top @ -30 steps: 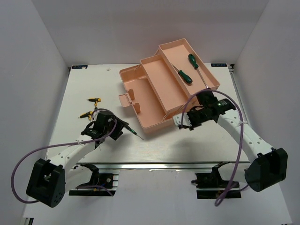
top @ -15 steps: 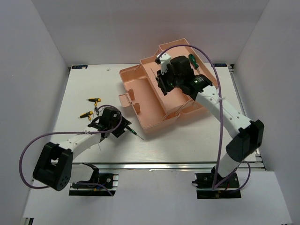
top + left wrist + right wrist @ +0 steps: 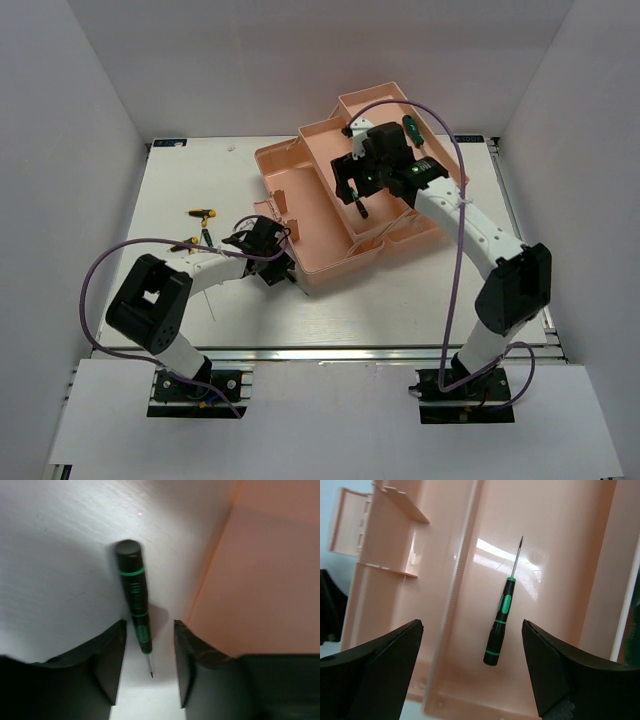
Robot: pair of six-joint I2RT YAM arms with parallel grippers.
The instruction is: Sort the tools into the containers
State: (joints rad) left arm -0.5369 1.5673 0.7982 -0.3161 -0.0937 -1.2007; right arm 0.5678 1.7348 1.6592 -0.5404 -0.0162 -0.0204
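Right wrist: right gripper [image 3: 471,627] spread over screwdriver [image 3: 501,617]; left gripper [image 3: 149,627] spread around dark screwdriver [image 3: 133,585].

Nothing in any view can be read: no text, brand, number or sign. A small dark sticker [image 3: 168,143] at the far left corner of the surface [image 3: 170,180] and a second sticker [image 3: 468,137] at the far right corner are too small to make out. The black screwdriver [image 3: 134,600] in the left wrist view has faint marks along its handle, too blurred to read. The green-and-black screwdriver [image 3: 501,617] in the pink toolbox [image 3: 560,555] shows plain colour bands only.
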